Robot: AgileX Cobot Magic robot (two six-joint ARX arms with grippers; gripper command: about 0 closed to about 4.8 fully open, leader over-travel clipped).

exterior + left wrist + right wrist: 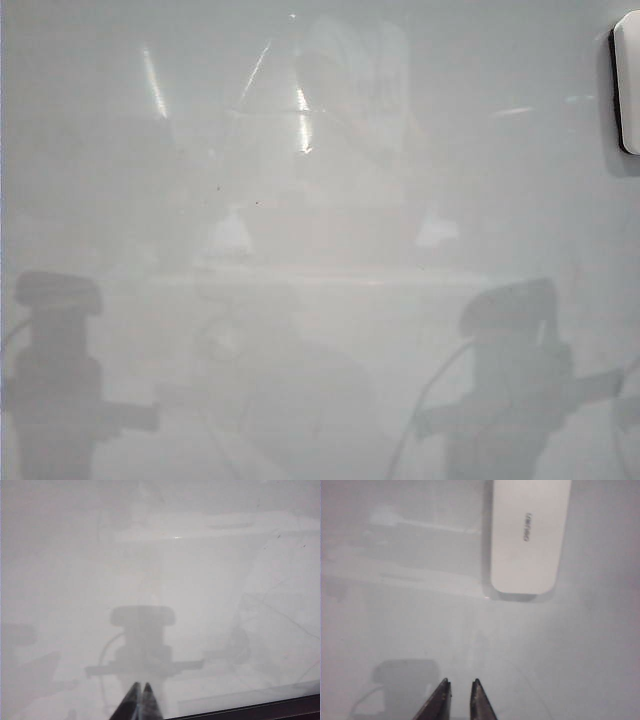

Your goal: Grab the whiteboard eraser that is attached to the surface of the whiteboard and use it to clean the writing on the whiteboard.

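The whiteboard eraser sticks on the whiteboard at the exterior view's upper right edge. The left claw looks pressed together; the right claw, slightly apart, holds nothing.

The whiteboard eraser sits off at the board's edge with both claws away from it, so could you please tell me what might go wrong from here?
1. The whiteboard eraser lies apart from the right claw, whose jaws stand only slightly apart, likely too narrow to take it again.
2. The glossy whiteboard shows glare and shadows but no red writing, so leftover faint strokes could be missed.
3. The left claw, shut, hangs over bare board and cannot help.
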